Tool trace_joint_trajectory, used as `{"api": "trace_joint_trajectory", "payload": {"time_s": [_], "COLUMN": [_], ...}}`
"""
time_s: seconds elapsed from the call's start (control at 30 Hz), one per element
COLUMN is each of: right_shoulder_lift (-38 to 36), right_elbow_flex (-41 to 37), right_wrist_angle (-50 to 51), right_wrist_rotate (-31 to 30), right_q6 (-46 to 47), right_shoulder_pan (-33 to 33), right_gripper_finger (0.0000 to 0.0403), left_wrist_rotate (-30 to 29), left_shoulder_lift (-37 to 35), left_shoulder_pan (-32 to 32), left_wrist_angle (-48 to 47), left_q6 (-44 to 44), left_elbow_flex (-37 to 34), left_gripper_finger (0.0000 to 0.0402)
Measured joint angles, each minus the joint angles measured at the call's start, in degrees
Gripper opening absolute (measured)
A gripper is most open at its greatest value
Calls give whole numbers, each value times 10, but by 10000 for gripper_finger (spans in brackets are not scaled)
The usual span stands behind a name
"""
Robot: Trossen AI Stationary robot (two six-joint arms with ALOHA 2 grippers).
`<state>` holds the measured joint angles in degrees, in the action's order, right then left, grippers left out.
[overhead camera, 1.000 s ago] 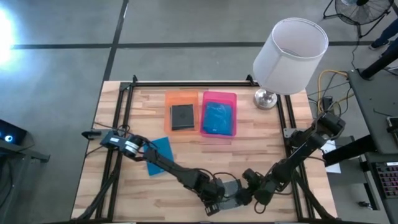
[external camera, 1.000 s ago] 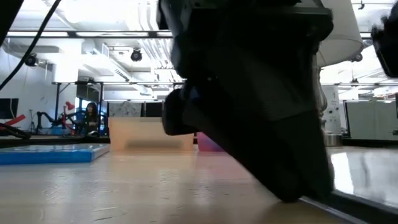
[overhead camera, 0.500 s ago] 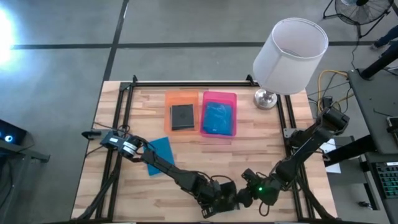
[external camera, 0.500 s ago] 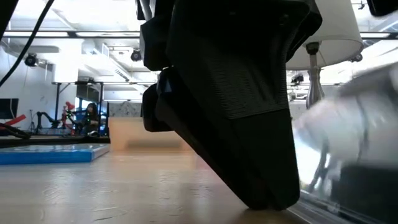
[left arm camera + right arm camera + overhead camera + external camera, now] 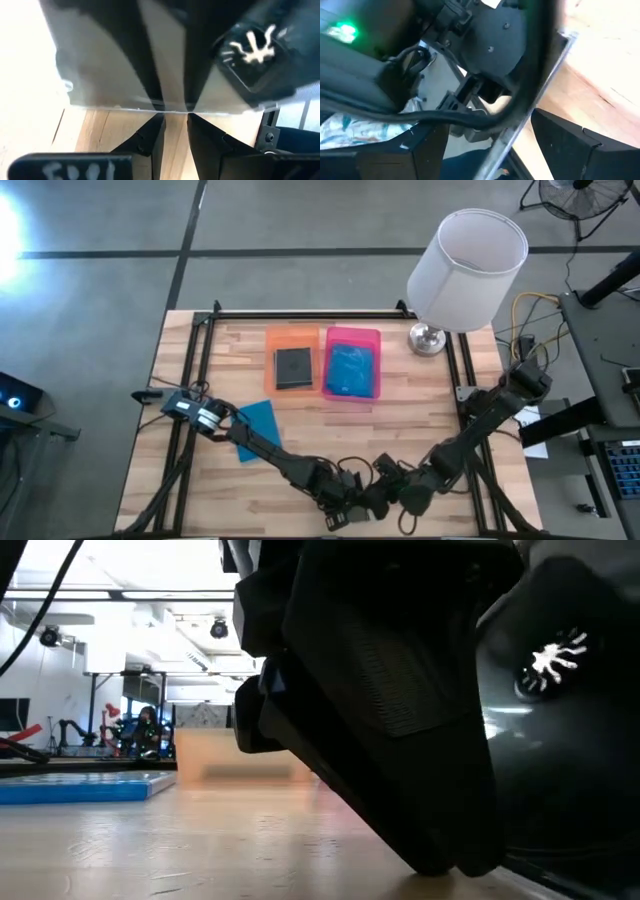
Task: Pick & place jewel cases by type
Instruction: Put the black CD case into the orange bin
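Observation:
A clear, silvery jewel case [image 5: 100,60] is tipped up at the table's near edge, hidden in the high view under both grippers. My left gripper [image 5: 175,117] points steeply down with its fingers all but together and its tips at the case's near edge. My right gripper [image 5: 500,145] is open and crowds in from the right [image 5: 388,492]. A blue jewel case [image 5: 258,420] lies flat on the table at the left. A dark grey case [image 5: 292,367] lies in the orange tray [image 5: 290,335]. Blue cases [image 5: 350,370] lie in the pink tray [image 5: 352,332]. My left gripper sets its nearly closed fingertips [image 5: 156,125] against the case's near edge [image 5: 120,107] from above, slanting down. The shiny face mirrors the fingers right up to the tips. My right gripper has the case's edge [image 5: 535,100] slanting between its two spread fingers. Whether a finger touches it cannot be told.
A white lamp [image 5: 465,270] stands at the far right corner. The two trays sit side by side at the far middle. Bare wood [image 5: 300,430] lies between the trays and the grippers. The black frame rails [image 5: 190,430] run along the table's sides.
My right gripper has risen, turned, and moved toward the table's left, close against my left gripper. The silvery case lay flat beside my left gripper a second ago. Then its right side tipped up off the table.

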<state>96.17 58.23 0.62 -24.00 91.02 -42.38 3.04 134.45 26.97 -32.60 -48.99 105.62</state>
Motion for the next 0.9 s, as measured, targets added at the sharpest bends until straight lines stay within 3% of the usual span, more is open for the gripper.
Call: {"api": "trace_joint_trajectory", "payload": {"time_s": [0.33,0.63,0.9], "right_shoulder_lift": [68,66,65], "right_elbow_flex": [68,96,78], "right_wrist_angle": [57,126,134], "right_wrist_rotate": [76,74,75], "right_q6": [25,50,108], "right_shoulder_pan": [-3,-5,-3], "right_gripper_finger": [252,190,97], "left_wrist_rotate": [-53,-109,-259], "left_shoulder_lift": [-8,-42,-142], "left_shoulder_pan": [23,32,62], "left_wrist_angle": [-20,-30,-27], "left_q6": [-6,-9,-45], "left_elbow_flex": [0,-38,-152], "left_gripper_finger": [73,73,74]}}
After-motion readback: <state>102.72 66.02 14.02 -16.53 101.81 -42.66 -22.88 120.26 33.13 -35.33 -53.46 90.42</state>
